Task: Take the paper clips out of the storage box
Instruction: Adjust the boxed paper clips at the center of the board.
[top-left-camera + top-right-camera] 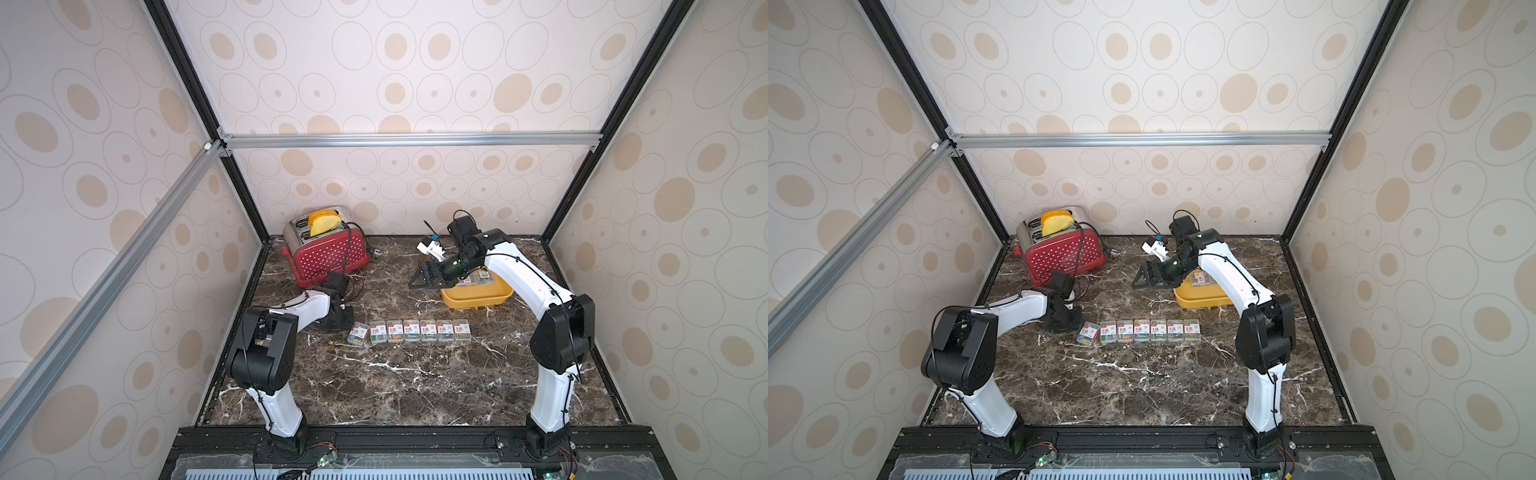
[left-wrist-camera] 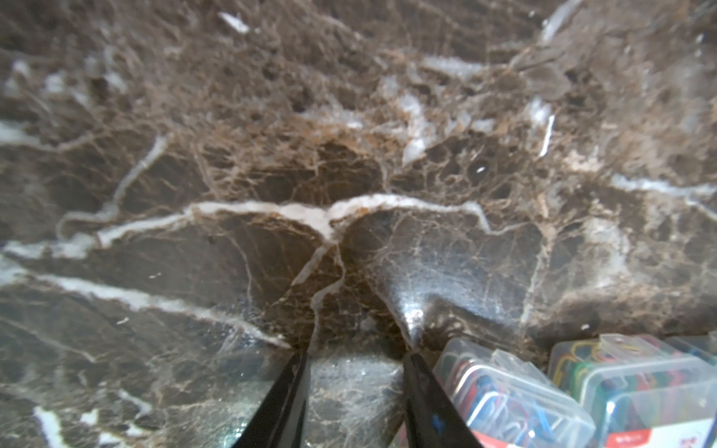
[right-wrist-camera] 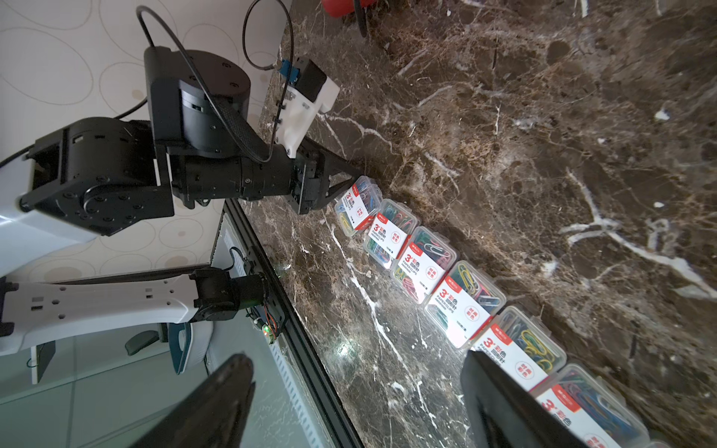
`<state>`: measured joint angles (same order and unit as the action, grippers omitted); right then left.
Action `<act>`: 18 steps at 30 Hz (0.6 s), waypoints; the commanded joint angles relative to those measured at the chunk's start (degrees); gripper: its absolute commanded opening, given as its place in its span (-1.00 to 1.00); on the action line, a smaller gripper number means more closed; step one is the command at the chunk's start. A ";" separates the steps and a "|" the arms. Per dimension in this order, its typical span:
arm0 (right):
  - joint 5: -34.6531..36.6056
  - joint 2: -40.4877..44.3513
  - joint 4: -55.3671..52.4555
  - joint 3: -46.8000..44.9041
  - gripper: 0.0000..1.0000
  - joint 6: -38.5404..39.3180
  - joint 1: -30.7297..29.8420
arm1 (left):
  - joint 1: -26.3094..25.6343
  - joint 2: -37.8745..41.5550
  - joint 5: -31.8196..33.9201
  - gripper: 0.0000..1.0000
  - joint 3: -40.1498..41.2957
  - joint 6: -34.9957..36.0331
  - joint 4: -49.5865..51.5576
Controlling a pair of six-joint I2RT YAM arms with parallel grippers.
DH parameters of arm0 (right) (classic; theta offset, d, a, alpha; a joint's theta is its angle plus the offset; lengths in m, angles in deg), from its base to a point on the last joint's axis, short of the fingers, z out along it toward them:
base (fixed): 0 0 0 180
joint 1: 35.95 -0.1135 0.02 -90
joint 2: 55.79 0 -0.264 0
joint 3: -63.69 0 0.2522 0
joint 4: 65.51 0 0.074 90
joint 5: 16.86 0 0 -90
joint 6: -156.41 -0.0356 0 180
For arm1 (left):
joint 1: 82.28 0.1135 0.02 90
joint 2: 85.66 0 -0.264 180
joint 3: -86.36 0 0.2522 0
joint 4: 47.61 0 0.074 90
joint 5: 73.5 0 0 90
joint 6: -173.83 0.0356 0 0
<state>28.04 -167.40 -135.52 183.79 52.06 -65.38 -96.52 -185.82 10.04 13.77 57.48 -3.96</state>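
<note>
Clear red-labelled paper clips (image 1: 411, 331) rowed, yellow storage box (image 1: 478, 301), both jaws parted, empty

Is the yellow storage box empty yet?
Not empty: at least one labelled clip case lies inside the storage box.

A dark brown marble table (image 1: 395, 386) with white veins fills the lower middle in both top views. On it stand a red dotted toaster (image 1: 328, 257) at upper left, a yellow tray (image 1: 478, 298) at upper right, and seven clear clip cases (image 1: 411, 331) in a row at centre — the leftmost one askew.
</note>
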 commanded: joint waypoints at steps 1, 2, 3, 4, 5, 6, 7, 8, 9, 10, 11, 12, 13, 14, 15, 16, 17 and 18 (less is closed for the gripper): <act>-0.78 -1.32 -1.36 1.55 0.78 0.86 0.11 | -0.06 -0.71 -1.13 -0.21 3.04 -1.64 2.47; -0.86 -1.35 -1.48 1.58 0.78 0.83 0.07 | -0.15 -0.37 -1.10 -0.22 3.48 -1.79 2.67; -0.87 -1.41 -1.43 1.65 0.78 0.87 0.05 | -0.11 0.02 -1.06 -0.24 4.04 -2.02 2.76; -0.97 -1.49 -1.44 1.67 0.78 0.81 0.08 | -0.16 0.31 -1.18 -0.25 4.60 -2.17 2.72; -1.04 -1.55 -1.45 1.76 0.79 0.78 0.07 | -0.14 0.48 -1.35 -0.25 5.00 -2.28 2.62; -1.09 -1.57 -1.41 1.83 0.79 0.66 0.04 | -0.21 0.51 -1.80 -0.28 5.40 -2.39 2.54; -1.13 -1.64 -1.47 1.91 0.78 0.66 0.07 | -0.18 0.49 -2.30 -0.31 5.71 -2.42 2.26; -1.22 -1.63 -1.47 1.94 0.78 0.64 0.07 | -0.14 0.50 -2.67 -0.34 5.95 -2.50 2.15; -1.22 -1.61 -1.43 1.94 0.78 0.64 0.05 | -0.13 0.51 -3.11 -0.38 6.17 -2.73 1.94; -1.22 -1.67 -1.42 1.94 0.78 0.60 0.06 | -0.22 0.55 -3.66 -0.42 6.35 -2.82 1.70; -1.22 -1.65 -1.48 1.88 0.79 0.55 0.07 | -0.27 0.49 -4.07 -0.44 6.44 -2.83 1.64; -1.30 -1.61 -1.47 1.85 0.78 0.55 0.00 | -0.53 0.49 -4.25 -0.47 6.45 -2.76 1.66; -1.41 -1.67 -1.39 1.83 0.78 0.47 0.02 | -0.73 0.49 -4.48 -0.51 6.45 -2.78 1.66; -1.40 -1.57 -1.33 1.78 0.78 0.42 -0.01 | -0.84 0.42 -4.78 -0.54 6.45 -2.74 1.65; -1.44 -1.55 -1.38 1.75 0.79 0.38 0.07 | -1.08 0.39 -5.32 -0.57 6.52 -2.90 1.41; -1.43 -1.59 -1.40 1.78 0.78 0.34 0.06 | -1.30 0.20 -5.99 -0.60 6.62 -3.08 1.25; -1.40 -1.52 -1.32 1.76 0.79 0.32 0.01 | -1.47 0.07 -6.50 -0.62 6.66 -3.20 1.01; -1.44 -1.50 -1.35 1.63 0.78 0.27 0.09 | -1.95 -0.11 -6.92 -0.64 6.62 -3.44 0.88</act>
<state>27.58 -168.23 -135.78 184.34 52.06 -65.38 -97.20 -183.24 6.72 17.68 55.17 -6.74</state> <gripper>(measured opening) 0.893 0.187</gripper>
